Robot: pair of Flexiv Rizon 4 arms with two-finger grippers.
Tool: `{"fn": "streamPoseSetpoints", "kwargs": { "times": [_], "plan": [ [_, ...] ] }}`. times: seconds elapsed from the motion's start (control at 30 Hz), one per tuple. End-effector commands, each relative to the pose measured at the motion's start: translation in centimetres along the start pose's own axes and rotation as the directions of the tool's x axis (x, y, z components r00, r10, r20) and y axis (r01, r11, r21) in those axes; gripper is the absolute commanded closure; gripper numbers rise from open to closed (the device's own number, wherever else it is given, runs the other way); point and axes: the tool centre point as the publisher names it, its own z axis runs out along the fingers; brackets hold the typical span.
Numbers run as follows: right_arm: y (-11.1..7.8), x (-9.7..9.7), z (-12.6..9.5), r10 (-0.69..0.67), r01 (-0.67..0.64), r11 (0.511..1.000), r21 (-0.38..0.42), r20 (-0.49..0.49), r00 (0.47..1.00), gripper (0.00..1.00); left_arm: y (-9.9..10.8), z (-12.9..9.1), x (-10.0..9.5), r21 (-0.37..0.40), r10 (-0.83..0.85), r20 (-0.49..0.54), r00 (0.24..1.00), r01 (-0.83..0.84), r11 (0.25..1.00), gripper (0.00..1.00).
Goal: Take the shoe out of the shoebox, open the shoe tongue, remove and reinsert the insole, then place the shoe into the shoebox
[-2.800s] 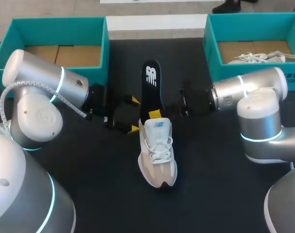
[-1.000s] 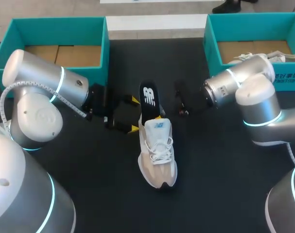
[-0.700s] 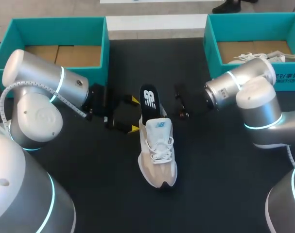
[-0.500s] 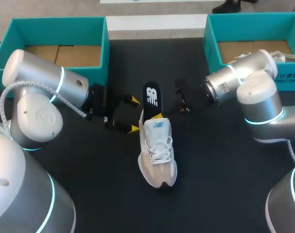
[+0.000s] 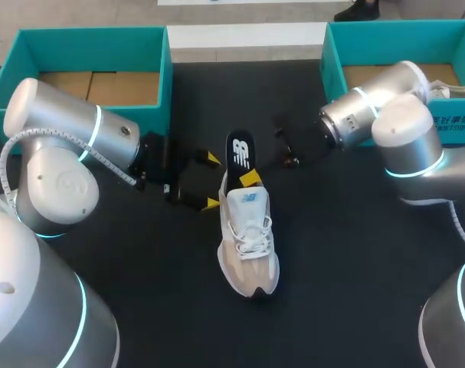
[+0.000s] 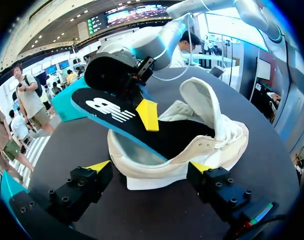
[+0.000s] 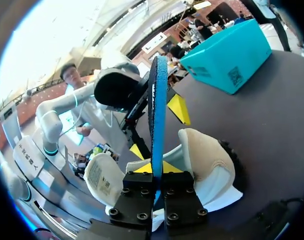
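Observation:
A beige and white shoe [image 5: 247,245] stands on the black table, toe toward the front. A black insole [image 5: 240,156] with a white logo slants up out of its heel opening. My right gripper [image 5: 248,178] is shut on the insole at the heel opening, and the insole [image 7: 157,110] shows edge-on above that gripper [image 7: 154,169]. My left gripper [image 5: 210,182] stands open at the heel's left. In its wrist view the heel of the shoe [image 6: 192,135] lies between the fingers of the left gripper [image 6: 149,167], with the insole [image 6: 114,111] above.
A teal shoebox [image 5: 165,84] with a cardboard floor stands at the back left. Another teal shoebox [image 5: 329,77] at the back right holds a second white shoe [image 5: 408,90]. Bare black table [image 5: 347,261] lies in front of and beside the shoe.
The insole has slid further into the shoe and now slants more steeply. My right arm has swung back toward the far right box. The left arm has kept still.

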Motion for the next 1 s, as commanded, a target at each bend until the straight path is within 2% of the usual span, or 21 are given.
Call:
{"fn": "streamPoseSetpoints", "kwargs": {
  "times": [0.03, 0.43, 0.6, 0.73, 1.0],
  "plan": [
    [-0.5, -0.3, 0.8, 0.028, -0.028, 0.999, 0.019, -0.018, 0.999, 1.0, -0.1, 0.1, 0.0, -0.004, 0.0, 0.0, 1.0, 0.0, 1.0, 0.0],
    [-3.5, 1.7, 2.7, 0.159, -0.155, 0.986, 0.057, -0.068, 0.985, 1.0, -0.1, 0.1, 0.0, -0.004, 0.0, 0.0, 1.0, 0.0, 1.0, 0.0],
    [-3.1, 1.5, 2.4, 0.151, -0.147, 0.987, 0.061, -0.051, 0.987, 1.0, -0.1, 0.1, 0.0, -0.004, 0.0, 0.0, 1.0, 0.0, 1.0, 0.0],
    [-2.4, 1.5, 1.7, 0.131, -0.129, 0.989, 0.07, -0.028, 0.991, 0.84, -0.1, 0.1, 0.0, -0.004, 0.0, 0.0, 1.0, 0.0, 1.0, 0.0],
    [-1.3, 1.1, 0.9, 0.107, -0.105, 0.99, 0.091, -0.015, 0.994, 0.85, -0.1, 0.1, 0.0, -0.004, 0.0, 0.0, 1.0, 0.0, 1.0, 0.0]
  ]
}}
